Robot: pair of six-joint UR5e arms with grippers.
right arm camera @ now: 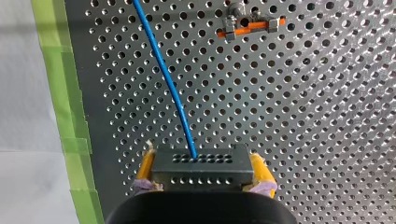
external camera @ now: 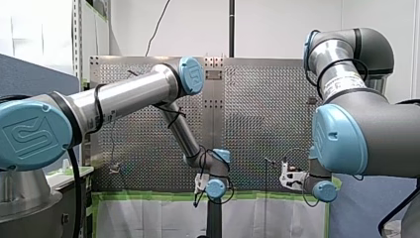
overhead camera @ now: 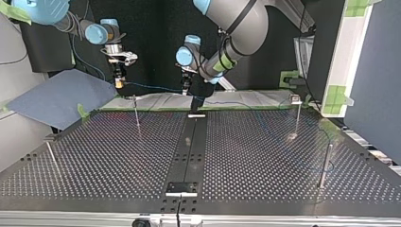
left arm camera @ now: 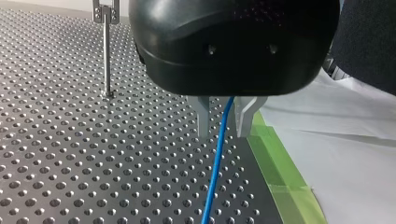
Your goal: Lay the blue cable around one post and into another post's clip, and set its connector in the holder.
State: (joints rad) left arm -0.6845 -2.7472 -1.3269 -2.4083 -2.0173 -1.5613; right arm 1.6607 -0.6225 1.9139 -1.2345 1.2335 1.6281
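My right gripper [right arm camera: 202, 173], in its own wrist view, has its yellow pads [right arm camera: 146, 164] closed on the sides of the black connector [right arm camera: 201, 164]. The blue cable [right arm camera: 163, 79] leaves the connector and runs over the perforated table [right arm camera: 303, 140]. A post's orange-marked clip [right arm camera: 250, 25] stands ahead, well apart from the cable.

In the left wrist view, my left gripper [left arm camera: 223, 122] has its metal fingers [left arm camera: 202, 116] slightly apart, and the cable runs loosely between them.

The top view shows the cable strung between both grippers above the table's far edge, not yet around the nearby post [overhead camera: 136, 112]. What looks like the holder [overhead camera: 181, 188] sits at the near edge.

Routing seems barely begun. Next, I judge, the cable must be swung around a post while it slides through the left fingers.
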